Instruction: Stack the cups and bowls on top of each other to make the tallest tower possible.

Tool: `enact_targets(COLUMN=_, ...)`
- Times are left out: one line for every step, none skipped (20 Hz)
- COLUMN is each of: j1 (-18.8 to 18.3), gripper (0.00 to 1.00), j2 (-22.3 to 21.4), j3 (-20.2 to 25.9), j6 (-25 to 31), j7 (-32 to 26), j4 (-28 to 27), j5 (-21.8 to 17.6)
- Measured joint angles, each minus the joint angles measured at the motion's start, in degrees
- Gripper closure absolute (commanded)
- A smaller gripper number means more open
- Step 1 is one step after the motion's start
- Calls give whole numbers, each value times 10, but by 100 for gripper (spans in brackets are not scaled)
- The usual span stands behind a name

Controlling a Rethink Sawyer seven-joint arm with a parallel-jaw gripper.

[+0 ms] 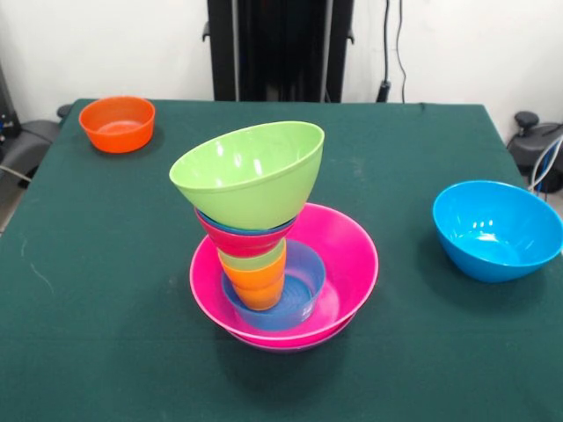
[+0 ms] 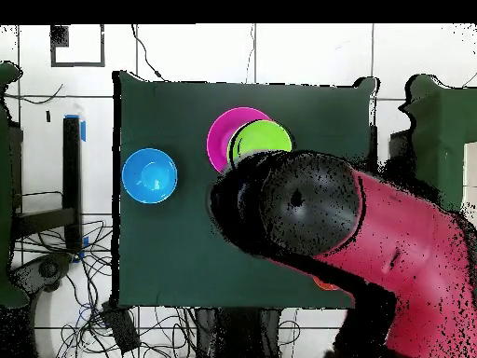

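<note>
The tower stands mid-table. Its base is a wide pink bowl [image 1: 352, 255] resting in a purple one whose rim [image 1: 290, 345] just shows underneath. Inside sits a small light-blue bowl [image 1: 303, 286] holding the orange cup [image 1: 257, 286], with the light-green cup [image 1: 255, 260] on it. Above come a small red bowl [image 1: 242, 239], a dark-blue rim [image 1: 218, 221] and, on top, a lime-green bowl [image 1: 255, 180] tilted to the left. From overhead only the pink bowl [image 2: 222, 135] and the lime bowl [image 2: 259, 142] show. No gripper appears in the front view.
A sky-blue bowl [image 1: 497, 230] [image 2: 149, 175] sits apart on the green cloth at the right. A small orange bowl [image 1: 117, 123] stands at the far left corner. In the overhead view the red and black arm [image 2: 373, 224] hangs high, covering part of the table beside the tower.
</note>
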Motion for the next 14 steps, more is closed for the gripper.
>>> enact_targets(j1=-7, gripper=0, j2=-9, j3=-3, j6=-4, j7=0, j4=11, j5=0)
enact_targets(j1=-11, gripper=0, j2=-15, j3=-5, j6=-7, j7=0, j4=18, j5=0)
enact_targets(j1=-14, gripper=0, j2=-19, j3=-7, j6=-9, j7=0, j4=22, j5=0)
enact_targets(j1=-17, gripper=0, j2=-24, j3=-8, j6=-12, j7=0, j4=28, j5=0)
enact_targets(j1=-21, gripper=0, j2=-30, j3=-9, j6=-16, j7=0, j4=35, j5=0)
enact_targets(j1=-24, gripper=0, j2=-35, j3=-10, j6=-19, j7=0, j4=40, j5=0)
enact_targets(j1=-29, gripper=0, j2=-43, j3=-12, j6=-27, j7=0, j4=50, j5=0)
enact_targets(j1=-30, gripper=0, j2=-47, j3=-12, j6=-32, j7=0, j4=55, j5=0)
enact_targets(j1=-30, gripper=0, j2=-50, j3=-12, j6=-39, j7=0, j4=59, j5=0)
enact_targets(j1=-29, gripper=0, j2=-52, j3=-12, j6=-43, j7=0, j4=62, j5=0)
enact_targets(j1=-29, gripper=0, j2=-54, j3=-12, j6=-48, j7=0, j4=66, j5=0)
enact_targets(j1=-28, gripper=0, j2=-56, j3=-12, j6=-58, j7=0, j4=71, j5=0)
enact_targets(j1=-28, gripper=0, j2=-57, j3=-12, j6=-71, j7=0, j4=77, j5=0)
enact_targets(j1=-27, gripper=0, j2=-58, j3=-12, j6=-83, j7=0, j4=83, j5=0)
